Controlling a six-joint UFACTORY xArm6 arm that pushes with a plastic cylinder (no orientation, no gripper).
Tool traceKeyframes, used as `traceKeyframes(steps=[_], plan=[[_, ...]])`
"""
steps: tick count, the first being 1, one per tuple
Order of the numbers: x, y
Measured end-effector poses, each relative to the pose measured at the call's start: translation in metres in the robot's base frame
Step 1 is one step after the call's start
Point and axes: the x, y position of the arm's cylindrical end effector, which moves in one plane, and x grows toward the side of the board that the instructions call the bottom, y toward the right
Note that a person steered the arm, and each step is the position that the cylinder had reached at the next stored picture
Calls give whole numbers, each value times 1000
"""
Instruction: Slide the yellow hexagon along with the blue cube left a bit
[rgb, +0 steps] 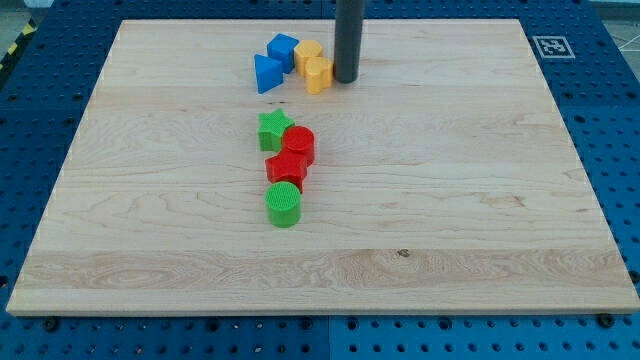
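Note:
A yellow hexagon (307, 53) sits near the view's top centre, with a blue cube (283, 48) touching it on its left. A second yellow block (318, 75) lies just below the hexagon; its shape is unclear. A blue triangular block (267, 74) lies below the cube. My tip (346, 79) stands right next to the second yellow block on its right side, and just right of and below the hexagon. The dark rod rises out of the view's top.
A green star (274, 130), a red cylinder (300, 145), a red star (287, 168) and a green cylinder (284, 205) form a touching line down the middle of the wooden board (480, 200). A marker tag (549, 45) sits off the board's top right corner.

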Motion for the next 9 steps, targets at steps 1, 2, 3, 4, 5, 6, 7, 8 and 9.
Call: traceKeyframes(steps=[1,2,3,4,5,6,7,8,9], plan=[[1,-23],[-6,-48],[-24,-54],[-24,-15],[-24,21],[-36,43],[-68,36],[-88,18],[-76,16]])
